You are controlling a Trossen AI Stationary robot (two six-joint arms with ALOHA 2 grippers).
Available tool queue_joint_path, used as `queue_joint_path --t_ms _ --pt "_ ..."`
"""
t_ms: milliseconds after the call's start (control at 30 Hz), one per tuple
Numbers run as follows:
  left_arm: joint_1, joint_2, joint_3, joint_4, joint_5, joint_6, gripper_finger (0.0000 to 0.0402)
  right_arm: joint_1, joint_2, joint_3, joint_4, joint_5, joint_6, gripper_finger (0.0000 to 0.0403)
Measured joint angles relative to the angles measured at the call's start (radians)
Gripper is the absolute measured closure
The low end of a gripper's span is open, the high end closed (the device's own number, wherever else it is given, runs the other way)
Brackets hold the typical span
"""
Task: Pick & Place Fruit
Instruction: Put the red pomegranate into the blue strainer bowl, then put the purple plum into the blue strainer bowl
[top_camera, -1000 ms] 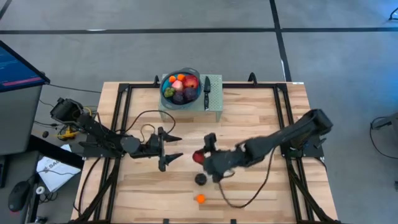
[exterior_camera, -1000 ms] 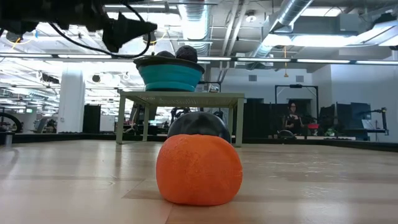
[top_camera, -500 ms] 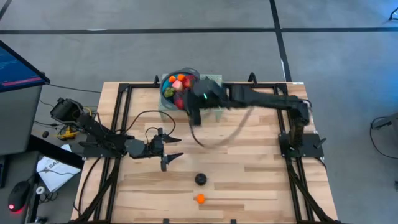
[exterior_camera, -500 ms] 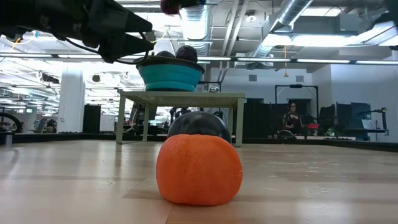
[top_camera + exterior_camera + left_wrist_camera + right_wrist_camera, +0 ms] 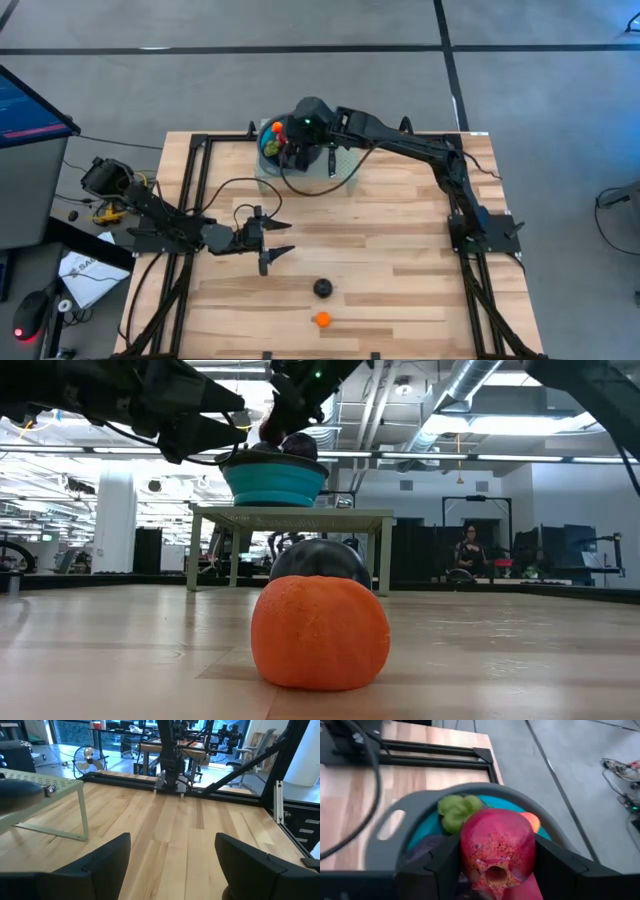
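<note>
Taking the blue bowl (image 5: 285, 143) at the table's back edge as the landmark: farthest from it, near the front edge, lies an orange fruit (image 5: 321, 320), with a dark round fruit (image 5: 322, 288) just behind it, between the orange one and the bowl. In the low view the orange fruit (image 5: 320, 633) fills the foreground and half hides the dark one (image 5: 320, 560).

Closer to the bowl, off to its left and well short of it, the left gripper (image 5: 277, 241) hovers with its fingers (image 5: 105, 857) spread apart and nothing between them.

The bowl sits on a small green stand (image 5: 345, 165). The right gripper (image 5: 297, 152) is directly over the bowl, pinching a speckled red fruit (image 5: 497, 851). Inside the bowl lie a green fruit (image 5: 456, 810), an orange one and some dark ones.
</note>
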Motion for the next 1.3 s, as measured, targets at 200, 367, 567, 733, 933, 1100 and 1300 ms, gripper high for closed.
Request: queue_joint_path --t_ms 200,367,567,733,933,1100,1300 --pt "0.0 0.0 0.0 0.0 0.0 0.0 0.012 0.001 0.0 0.002 -0.004 -0.032 0.022 0.0197" --pt "0.0 0.0 0.0 0.0 0.0 0.0 0.012 0.001 0.0 -0.001 -0.009 -0.038 0.034 0.0193" --pt "0.0 0.0 0.0 0.0 0.001 0.0 0.012 -0.004 0.0 -0.002 -0.019 -0.039 0.048 0.0185" --pt "0.0 0.0 0.0 0.0 0.004 0.0 0.012 -0.006 0.0 -0.003 -0.028 -0.039 0.049 0.0182" --pt "0.0 0.0 0.0 0.0 0.004 0.0 0.012 -0.006 0.0 -0.003 -0.013 -0.039 0.049 0.0182" --pt "0.0 0.0 0.0 0.0 0.003 0.0 0.012 -0.006 -0.001 -0.003 0.027 -0.039 0.049 0.0186" --pt "0.0 0.0 0.0 0.0 -0.001 -0.001 0.012 -0.012 -0.001 -0.003 0.039 -0.038 0.049 0.0205"
